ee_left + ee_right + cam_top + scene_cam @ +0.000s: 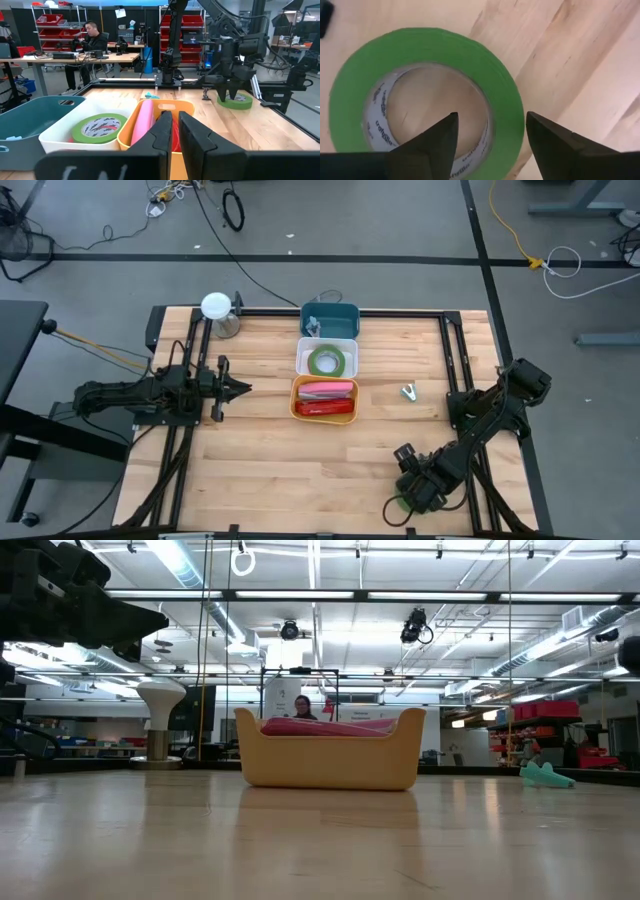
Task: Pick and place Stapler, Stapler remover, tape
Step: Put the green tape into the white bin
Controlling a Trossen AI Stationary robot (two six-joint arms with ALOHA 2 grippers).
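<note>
- Right up against the right wrist lens, a green tape roll lies flat on the worktop, one dark finger over its open centre and the other outside its rim, so the band sits between them.
- Left side first: the left end effector hangs above the wood, pointing at the bins, its fingers pressed together with nothing between them.
- Just beyond it, at the back left corner, stands a white-topped stand.
- Centre of the worktop, three bins in a row: a teal bin at the back, a white bin with a second green tape roll inside, and an orange bin holding red and pink items I can't identify.
- Right of the orange bin, a small pale-green tool sits alone on the wood.
- Front right corner: the right end effector is down over the first green roll, fingers spread wide, not pinching it.
- Behind the table, a person sits at a desk.
</note>
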